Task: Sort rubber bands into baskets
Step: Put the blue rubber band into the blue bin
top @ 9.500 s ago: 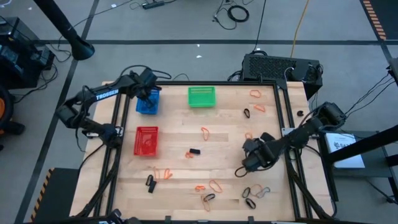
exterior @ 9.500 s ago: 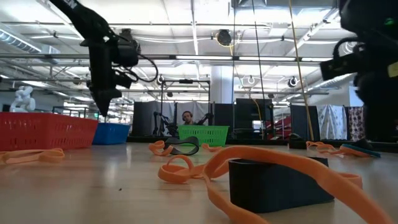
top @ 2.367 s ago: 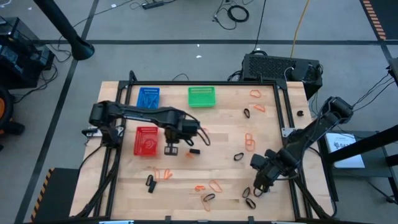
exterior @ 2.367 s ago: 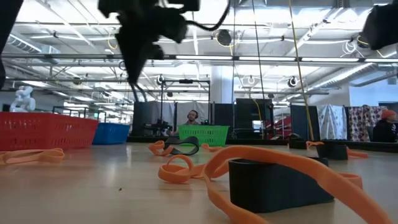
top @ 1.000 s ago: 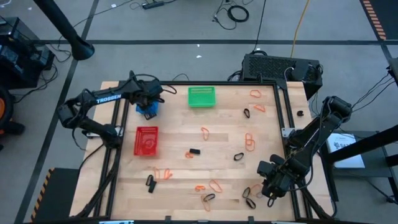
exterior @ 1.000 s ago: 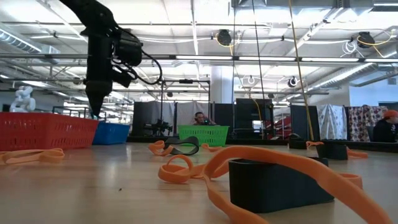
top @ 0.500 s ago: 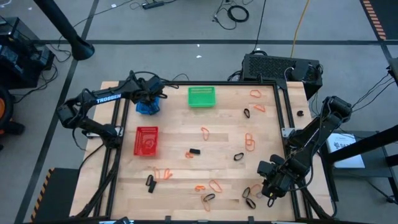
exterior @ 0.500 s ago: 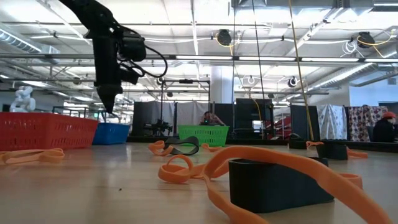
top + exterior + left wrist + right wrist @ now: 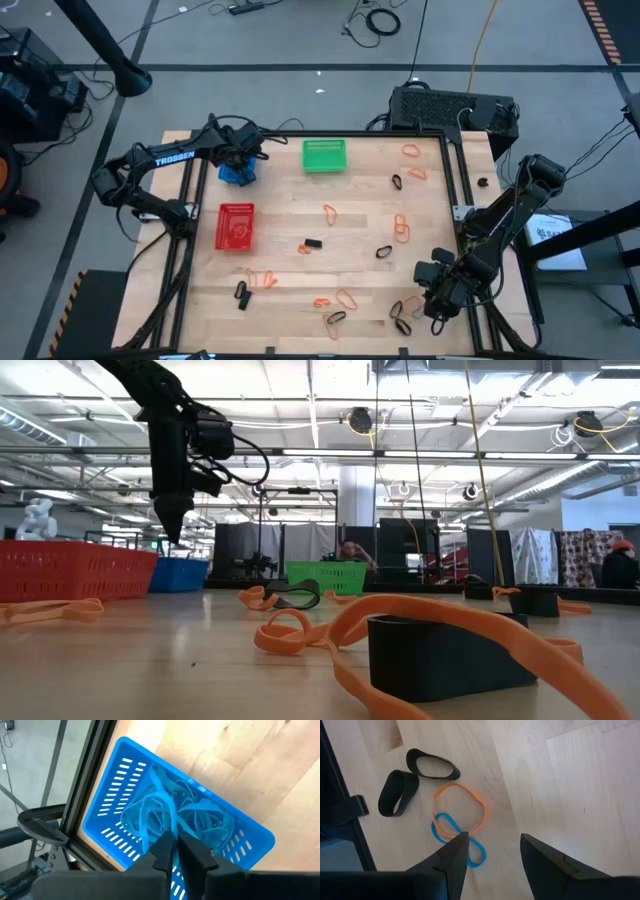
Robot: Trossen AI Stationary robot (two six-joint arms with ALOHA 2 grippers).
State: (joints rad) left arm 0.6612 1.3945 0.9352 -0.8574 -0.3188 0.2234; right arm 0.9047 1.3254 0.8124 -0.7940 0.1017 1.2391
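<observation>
Jaws of the left gripper are pressed nearly together above the blue basket, which sits at the tabletop's far left corner and holds a tangle of blue rubber bands; whether a strand is pinched between the fingertips cannot be told. Jaws of the right gripper stand partly open and hold nothing, hovering over the near right part of the tabletop. Directly ahead of them lie an orange band overlapping a blue band, with two black bands beside these. The green basket stands at the far edge, just right of the blue one; the red basket lies nearer, by the left rail. Other orange and black bands are scattered across the boards.
</observation>
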